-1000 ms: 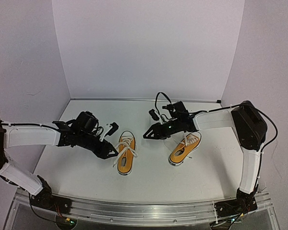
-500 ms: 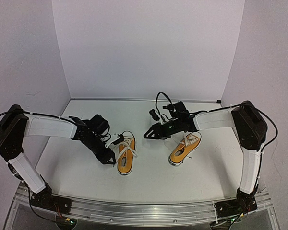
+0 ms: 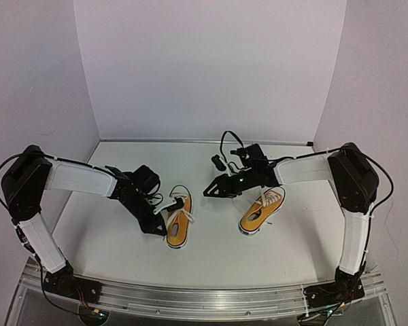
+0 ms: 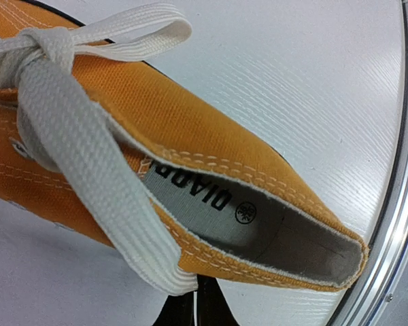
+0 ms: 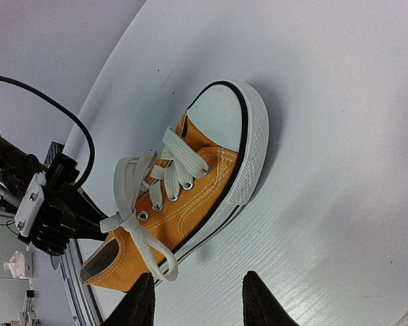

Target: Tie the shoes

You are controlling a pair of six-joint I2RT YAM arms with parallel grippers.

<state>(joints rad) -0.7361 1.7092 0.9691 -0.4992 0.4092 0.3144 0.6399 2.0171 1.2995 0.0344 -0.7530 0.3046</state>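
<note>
The left gripper (image 3: 158, 224) is hanging low at the heel side of the left-hand sneaker (image 3: 178, 221), which is lying on the white tabletop (image 3: 109, 238) with its toe pointing away from the arms. In the left wrist view a flat white lace (image 4: 88, 170) is running from the knot down to the dark fingertips (image 4: 217, 309), but I cannot tell if the jaws are clamping it. The right gripper (image 3: 214, 190) is hovering with its jaws apart and holding nothing, between the two shoes and a little farther back, while the right-hand sneaker (image 3: 262, 210) is lying near it on the tabletop.
</note>
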